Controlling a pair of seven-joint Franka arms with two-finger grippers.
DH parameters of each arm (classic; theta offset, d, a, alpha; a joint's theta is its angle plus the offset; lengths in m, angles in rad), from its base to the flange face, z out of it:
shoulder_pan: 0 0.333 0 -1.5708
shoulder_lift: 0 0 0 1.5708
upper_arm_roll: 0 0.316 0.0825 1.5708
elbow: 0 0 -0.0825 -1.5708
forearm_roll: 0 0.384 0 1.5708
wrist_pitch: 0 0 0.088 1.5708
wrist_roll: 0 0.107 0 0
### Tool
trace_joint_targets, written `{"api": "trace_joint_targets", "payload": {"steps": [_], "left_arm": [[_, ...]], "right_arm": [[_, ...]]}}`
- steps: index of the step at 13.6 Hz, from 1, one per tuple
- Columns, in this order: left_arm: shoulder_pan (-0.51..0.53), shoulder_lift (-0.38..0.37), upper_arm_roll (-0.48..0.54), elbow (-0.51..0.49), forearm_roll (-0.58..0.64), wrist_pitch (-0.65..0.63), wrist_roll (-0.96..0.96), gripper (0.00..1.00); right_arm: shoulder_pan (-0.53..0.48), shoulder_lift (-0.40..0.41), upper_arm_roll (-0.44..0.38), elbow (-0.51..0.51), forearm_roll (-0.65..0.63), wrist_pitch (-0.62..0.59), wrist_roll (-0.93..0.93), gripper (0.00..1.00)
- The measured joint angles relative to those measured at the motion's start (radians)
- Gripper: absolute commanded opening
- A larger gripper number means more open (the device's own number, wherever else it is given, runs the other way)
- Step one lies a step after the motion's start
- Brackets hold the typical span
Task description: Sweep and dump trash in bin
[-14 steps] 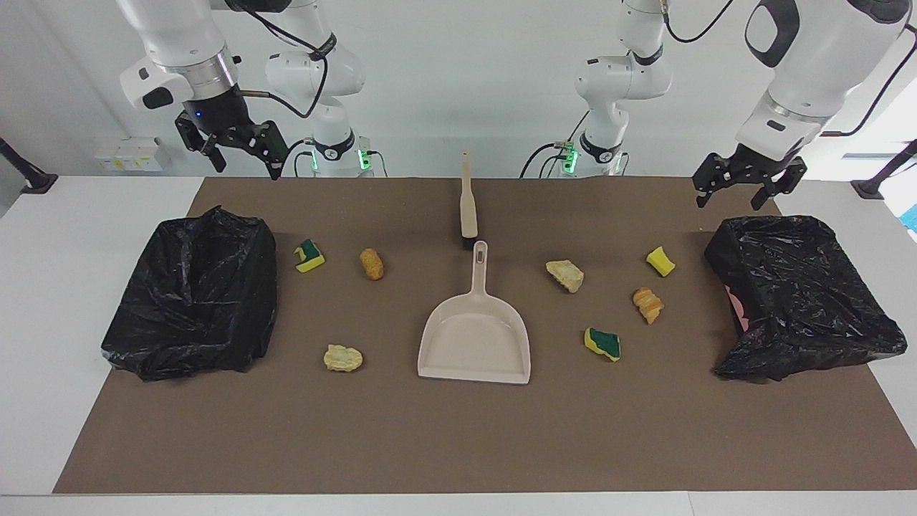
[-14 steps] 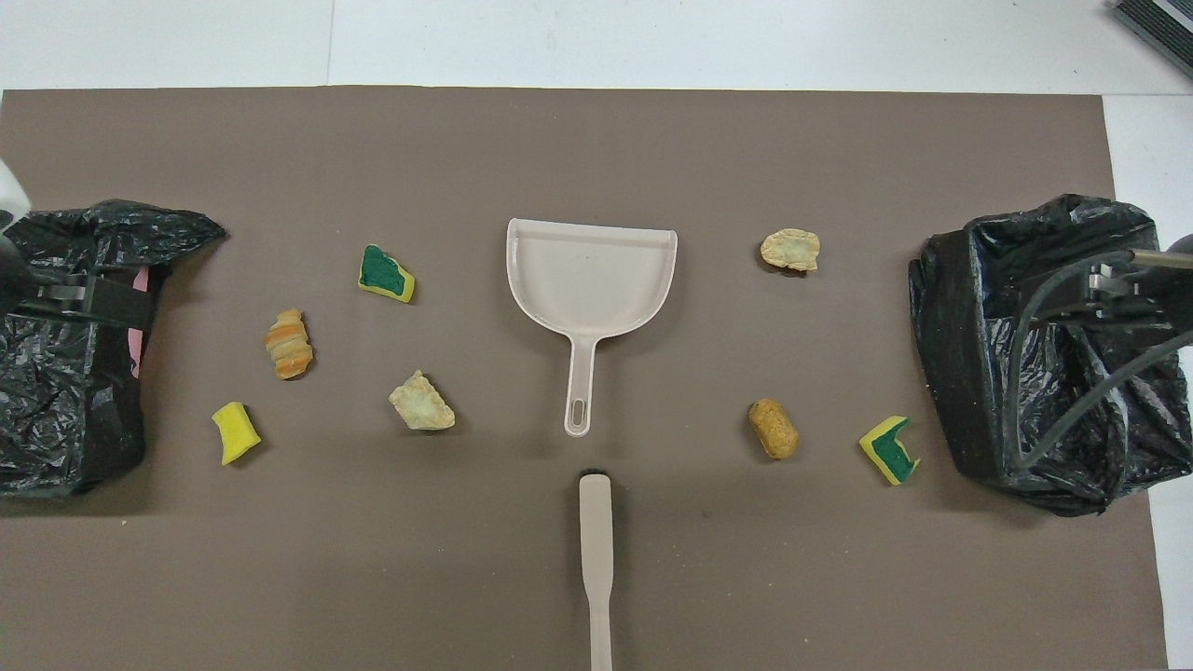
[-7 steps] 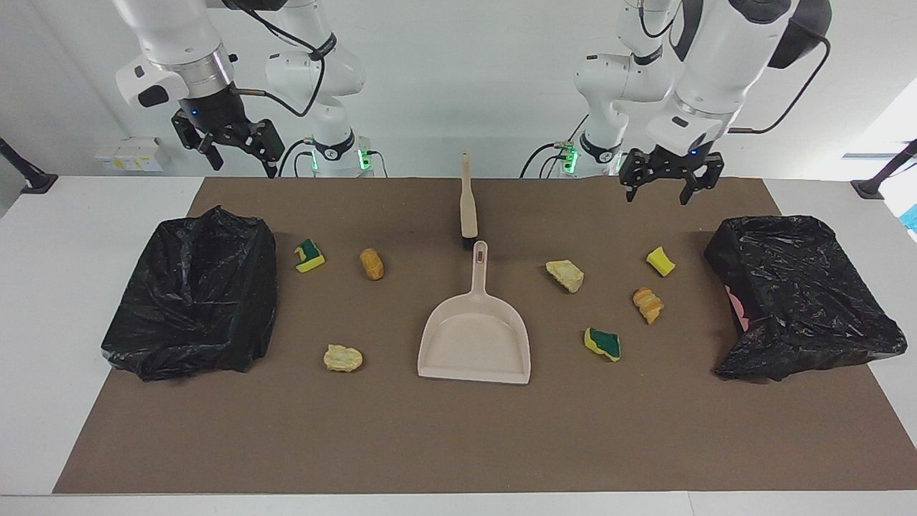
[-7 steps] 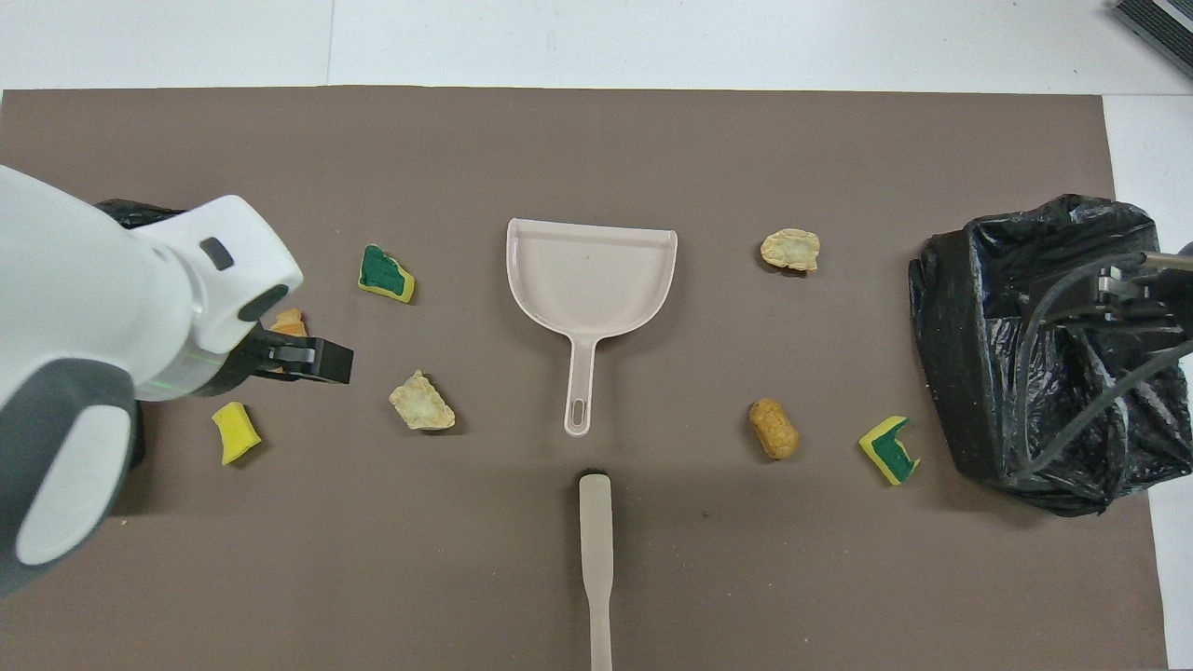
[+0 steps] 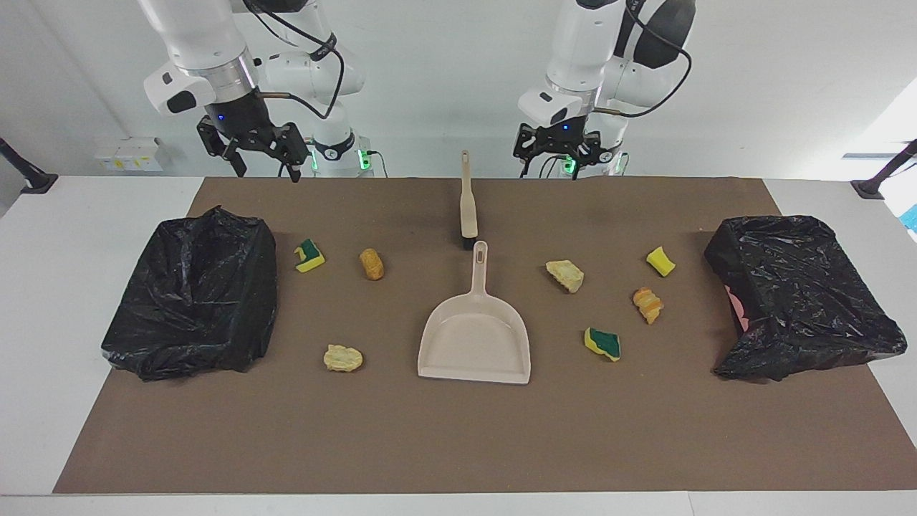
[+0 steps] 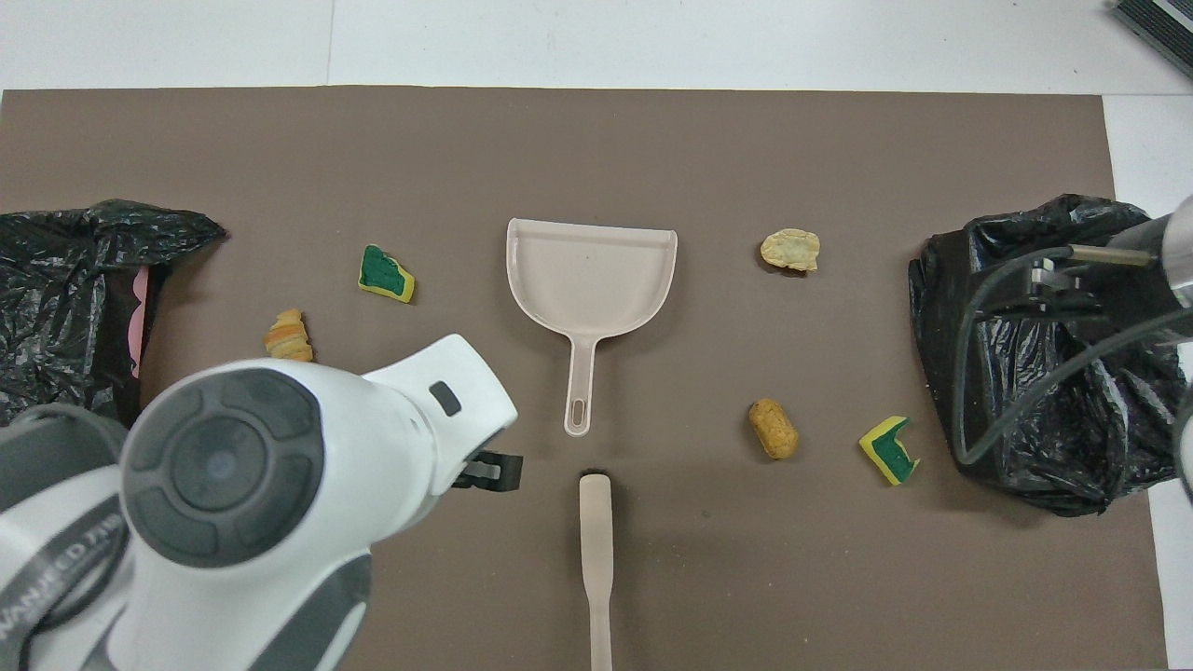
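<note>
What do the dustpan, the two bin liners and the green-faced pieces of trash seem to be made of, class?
Dustpan: probably moulded plastic, smooth matt beige, with thin even walls. Bin liners: thin black plastic film, crinkled and glossy. Green-faced pieces: apparently sponge foam, yellow body with a rougher green scouring face.

left gripper (image 5: 557,159): moved from over the black bin bag (image 5: 802,294) at the left arm's end of the tabletop toward the middle; now raised over the mat near the pale bread lump, beside the brush (image 5: 468,204). jaws open as before.
left arm: in the overhead view now covers the yellow sponge (image 5: 660,261) and pale bread lump (image 5: 565,275).
right gripper (image 5: 260,154): shifted slightly toward the middle, raised near its own bin bag (image 5: 193,294).
</note>
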Motion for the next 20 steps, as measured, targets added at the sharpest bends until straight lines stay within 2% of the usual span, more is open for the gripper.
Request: {"api": "trace_joint_targets", "payload": {"steps": [4,11,14,20], "left_arm": [[-0.116,-0.009,0.001,-0.083,-0.003,0.065,-0.099,1.0],[-0.317,0.026,0.0,-0.389,-0.004,0.433,-0.267,1.0],[-0.387,0.035,0.001,-0.476,-0.004,0.54,-0.332,1.0],[-0.462,0.036,0.0,-0.55,-0.004,0.596,-0.391,1.0]], "right_arm": [[0.097,0.072,0.005,-0.005,0.0,0.074,0.111,1.0],[0.288,0.245,0.007,0.02,0.0,0.222,0.299,1.0],[0.372,0.317,0.008,0.029,0.0,0.272,0.368,1.0],[0.434,0.394,0.01,0.034,0.01,0.329,0.389,1.0]]}}
